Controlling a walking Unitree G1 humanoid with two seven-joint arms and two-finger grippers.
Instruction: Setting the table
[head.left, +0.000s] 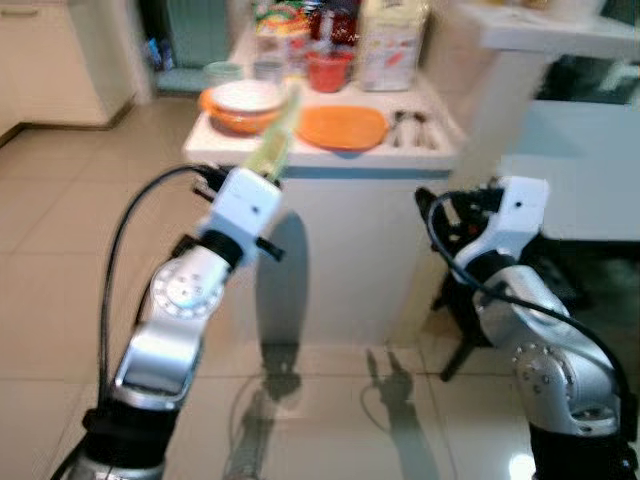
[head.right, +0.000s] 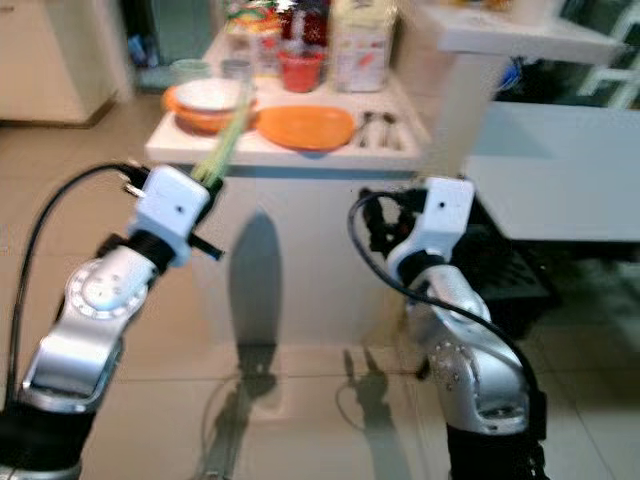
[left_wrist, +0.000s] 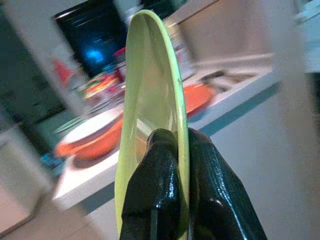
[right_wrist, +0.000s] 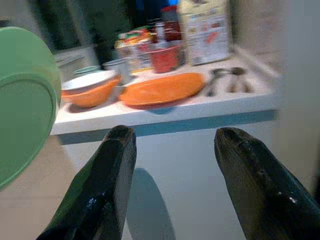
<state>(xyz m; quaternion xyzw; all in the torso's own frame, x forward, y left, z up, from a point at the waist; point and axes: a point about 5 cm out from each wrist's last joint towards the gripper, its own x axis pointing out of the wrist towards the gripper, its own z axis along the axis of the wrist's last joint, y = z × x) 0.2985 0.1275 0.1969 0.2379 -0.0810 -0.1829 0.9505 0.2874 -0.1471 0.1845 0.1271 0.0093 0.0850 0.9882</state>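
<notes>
My left claw (left_wrist: 172, 165) is clenched on the rim of the green plate (left_wrist: 150, 115), held edge-on short of the bench (head.left: 330, 158). It could clip the orange bowl (head.left: 240, 112) at twelve o'clock. My right claw (right_wrist: 172, 165) hangs released.

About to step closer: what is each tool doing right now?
Left tool: shut on the green plate, held edge-on.
Right tool: open, holding nothing.
</notes>
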